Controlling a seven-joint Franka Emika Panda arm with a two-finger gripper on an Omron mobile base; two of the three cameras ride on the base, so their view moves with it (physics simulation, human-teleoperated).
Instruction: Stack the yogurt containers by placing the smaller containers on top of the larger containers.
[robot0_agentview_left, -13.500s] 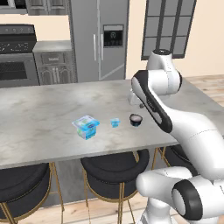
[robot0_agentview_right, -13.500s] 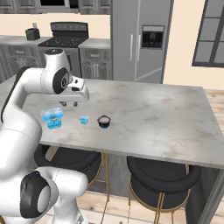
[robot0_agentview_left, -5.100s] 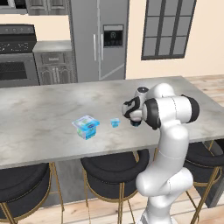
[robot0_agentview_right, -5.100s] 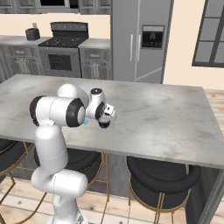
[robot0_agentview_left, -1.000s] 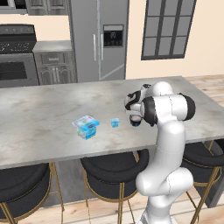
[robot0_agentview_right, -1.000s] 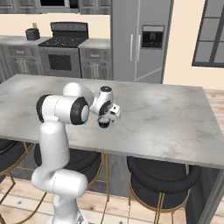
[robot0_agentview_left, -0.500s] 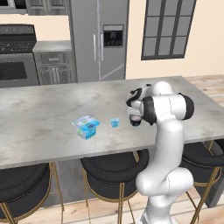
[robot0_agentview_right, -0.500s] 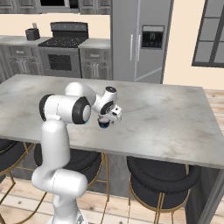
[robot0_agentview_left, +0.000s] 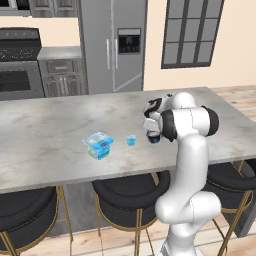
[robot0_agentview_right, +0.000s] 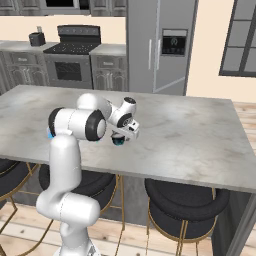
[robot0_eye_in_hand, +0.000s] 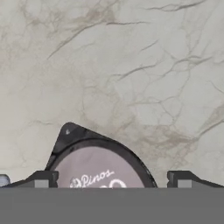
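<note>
Fingers (robot0_eye_in_hand: 109, 179) wide around the black yogurt cup (robot0_eye_in_hand: 98, 168)
The cup looks light and stiff; best to hold its round sides, low in the frame.

Even, bright rendered light falls without glare on the grey marble surface (robot0_agentview_left: 60, 117), shadows are soft and faint beneath the stools, and all views are slightly soft, the hand view coarsest.

On the counter (robot0_agentview_left: 50, 120) you have the pack (robot0_agentview_left: 98, 145) at left and the tiny cup (robot0_agentview_left: 131, 140) just right of it. The round cup (robot0_agentview_left: 154, 138) sits farther right, between the fingertips (robot0_eye_in_hand: 42, 179).
</note>
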